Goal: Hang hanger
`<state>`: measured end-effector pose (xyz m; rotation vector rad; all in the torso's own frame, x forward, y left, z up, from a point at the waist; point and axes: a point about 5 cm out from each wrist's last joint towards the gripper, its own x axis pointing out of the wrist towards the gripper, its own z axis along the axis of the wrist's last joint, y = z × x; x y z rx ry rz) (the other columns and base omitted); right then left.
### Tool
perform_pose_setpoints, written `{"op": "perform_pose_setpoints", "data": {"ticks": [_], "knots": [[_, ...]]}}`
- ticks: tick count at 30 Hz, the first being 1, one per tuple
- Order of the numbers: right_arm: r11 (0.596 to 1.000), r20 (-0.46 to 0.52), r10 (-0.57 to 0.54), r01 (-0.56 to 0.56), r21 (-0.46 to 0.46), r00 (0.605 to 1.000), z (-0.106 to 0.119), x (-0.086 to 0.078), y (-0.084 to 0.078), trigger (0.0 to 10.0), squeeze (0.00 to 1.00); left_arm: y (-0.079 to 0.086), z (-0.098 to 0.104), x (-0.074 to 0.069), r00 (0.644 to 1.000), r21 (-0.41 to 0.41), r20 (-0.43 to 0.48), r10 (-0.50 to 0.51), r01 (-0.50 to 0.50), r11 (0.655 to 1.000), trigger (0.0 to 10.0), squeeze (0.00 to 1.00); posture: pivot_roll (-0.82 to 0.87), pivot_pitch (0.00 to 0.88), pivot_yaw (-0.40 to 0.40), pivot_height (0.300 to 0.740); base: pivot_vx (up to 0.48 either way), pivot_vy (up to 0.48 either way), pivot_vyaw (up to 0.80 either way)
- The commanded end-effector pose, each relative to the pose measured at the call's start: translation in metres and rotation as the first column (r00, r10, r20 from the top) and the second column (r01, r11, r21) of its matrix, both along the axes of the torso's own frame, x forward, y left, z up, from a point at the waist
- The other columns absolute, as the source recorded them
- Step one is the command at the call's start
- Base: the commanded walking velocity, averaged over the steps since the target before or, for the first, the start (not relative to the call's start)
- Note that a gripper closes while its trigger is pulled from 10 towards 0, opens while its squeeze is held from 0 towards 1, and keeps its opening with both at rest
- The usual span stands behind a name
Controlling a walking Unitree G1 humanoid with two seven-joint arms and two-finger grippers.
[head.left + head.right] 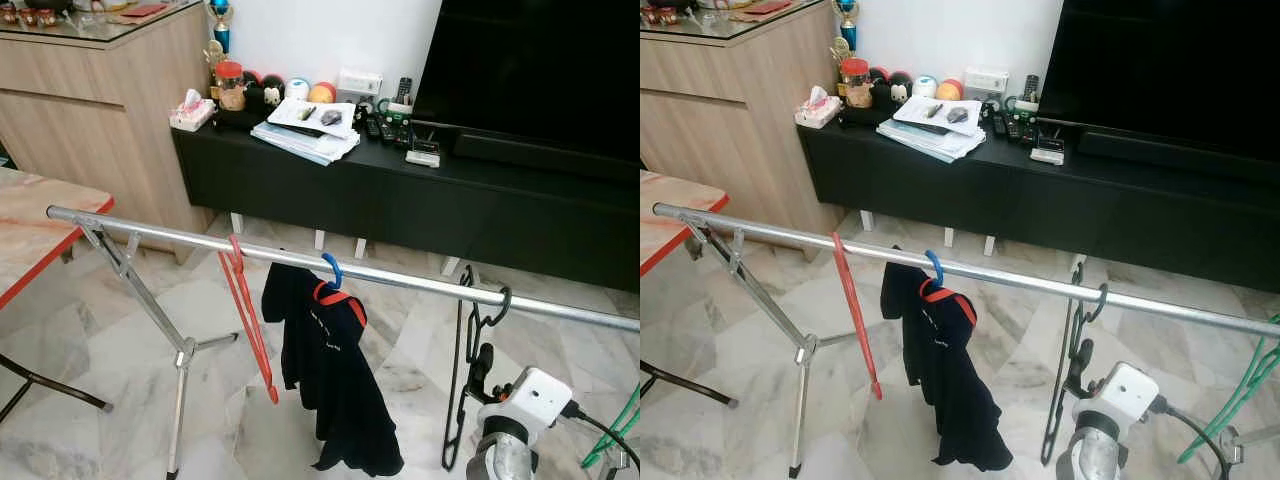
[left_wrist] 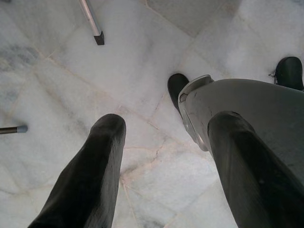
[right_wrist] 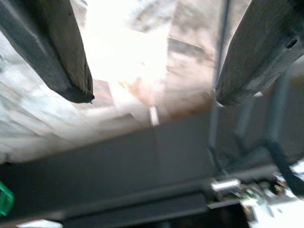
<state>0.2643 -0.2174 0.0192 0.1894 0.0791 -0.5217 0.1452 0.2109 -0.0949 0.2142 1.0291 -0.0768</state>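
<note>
Nearest the head camera, the right end effector (image 1: pixel 487 368) rises just beside the black hanger (image 1: pixel 470 370), its fingers spread and empty in the wrist view. That hanger's hook already sits over the steel rail (image 1: pixel 300 262). A careless pull back could snag it and drag it off — or rock the light stand. The left end effector (image 2: pixel 161 156) hangs open over the floor. Left to right on the rail: red hanger (image 1: pixel 248 320), dark shirt (image 1: pixel 330 370), black hanger. Marble floor (image 1: pixel 90 340) — slick; TV counter (image 1: pixel 400 190) behind.

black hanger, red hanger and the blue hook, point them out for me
black hanger (image 1: pixel 458 400), left eye view, its long side bar
red hanger (image 1: pixel 250 325), left eye view, mid arm
blue hook (image 1: pixel 334 268), left eye view, its curve over the rail
</note>
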Motion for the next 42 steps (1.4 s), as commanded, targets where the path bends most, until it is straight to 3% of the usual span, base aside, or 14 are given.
{"op": "perform_pose_setpoints", "data": {"ticks": [1, 4, 14, 16, 21, 24, 27, 32, 35, 38, 39, 41, 42], "knots": [[0.998, -0.06, -0.062, 0.063, 0.019, 0.996, -0.01, -0.009, -0.01, 10.0, 0.02, -0.016, -0.009, -0.016, 0.997, -0.048, -0.067, -0.025, 0.022, 0.999, 10.0, 0.0, -0.01, 0.082, -0.073, 0.74, 0.0, 0.0, 0.0], [0.986, -0.097, -0.154, 0.159, 0.044, 0.983, -0.016, -0.017, -0.021, 10.0, 0.0, -0.016, -0.009, -0.017, 0.997, -0.047, -0.068, -0.025, 0.022, 0.999, 10.0, 0.0, -0.01, 0.083, -0.072, 0.74, 0.0, 0.0, 0.0], [0.971, -0.124, -0.211, 0.222, 0.085, 0.97, -0.02, -0.021, -0.027, 10.0, 0.0, -0.016, -0.009, -0.017, 0.997, -0.047, -0.068, -0.028, 0.025, 0.999, 10.0, 0.0, -0.01, 0.082, -0.07, 0.74, 0.0, 0.0, 0.0], [0.969, -0.206, -0.195, 0.221, 0.111, 0.959, -0.031, -0.024, -0.024, 10.0, 0.0, -0.016, -0.009, -0.017, 0.997, -0.049, -0.07, -0.029, 0.026, 0.998, 10.0, 0.0, -0.01, 0.083, -0.07, 0.74, 0.0, 0.0, 0.0], [0.969, -0.276, -0.164, 0.206, 0.133, 0.947, -0.041, -0.029, -0.02, 10.0, 0.0, -0.017, -0.009, -0.017, 0.997, -0.052, -0.073, -0.03, 0.026, 0.998, 10.0, 0.0, -0.01, 0.083, -0.071, 0.74, 0.0, 0.0, 0.0], [0.972, -0.357, -0.158, 0.209, 0.11, 0.921, -0.049, -0.034, -0.021, 10.0, 0.0, -0.017, -0.009, -0.017, 0.997, -0.053, -0.072, -0.03, 0.026, 0.998, 10.0, 0.0, -0.01, 0.083, -0.072, 0.74, 0.0, 0.0, 0.0], [0.952, -0.419, -0.176, 0.262, 0.157, 0.891, -0.057, -0.042, -0.027, 10.0, 0.0, -0.017, -0.009, -0.017, 0.997, -0.053, -0.073, -0.028, 0.024, 0.998, 10.0, 0.0, -0.01, 0.084, -0.071, 0.74, 0.0, 0.0, 0.0], [0.944, -0.538, -0.089, 0.244, 0.223, 0.838, -0.073, -0.051, -0.02, 10.0, 0.0, -0.017, -0.009, -0.017, 0.997, -0.054, -0.072, -0.027, 0.023, 0.998, 10.0, 0.0, -0.02, 0.086, -0.07, 0.74, 0.0, 0.0, 0.0], [0.957, -0.626, 0.01, 0.173, 0.231, 0.78, -0.084, -0.062, -0.014, 10.0, 0.0, -0.017, -0.009, -0.017, 0.997, -0.054, -0.071, -0.025, 0.021, 0.998, 10.0, 0.0, -0.02, 0.086, -0.07, 0.74, 0.0, 0.0, 0.0], [0.961, -0.673, 0.206, -0.019, 0.275, 0.711, -0.097, -0.076, 0.005, 10.0, 0.0, -0.017, -0.009, -0.017, 0.997, -0.055, -0.069, -0.017, 0.014, 0.998, 10.0, 0.0, -0.02, 0.087, -0.07, 0.74, 0.0, 0.0, 0.0], [0.953, -0.705, 0.282, -0.103, 0.286, 0.651, -0.104, -0.086, 0.013, 10.0, 0.0, -0.017, -0.009, -0.017, 0.998, -0.054, -0.068, -0.015, 0.011, 0.998, 10.0, 0.0, -0.02, 0.09, -0.068, 0.74, 0.0, 0.0, 0.0], [0.943, -0.727, 0.329, -0.166, 0.289, 0.603, -0.108, -0.092, 0.018, 10.0, 0.0, -0.017, -0.009, -0.016, 0.998, -0.053, -0.068, -0.014, 0.01, 0.999, 10.0, 0.0, -0.02, 0.092, -0.066, 0.74, 0.0, 0.0, 0.0], [0.926, -0.746, 0.376, -0.25, 0.283, 0.55, -0.111, -0.099, 0.023, 10.0, 0.0, -0.017, -0.009, -0.016, 0.998, -0.052, -0.068, -0.012, 0.009, 0.999, 10.0, 0.0, -0.02, 0.093, -0.066, 0.74, 0.0, 0.0, 0.0]]}}
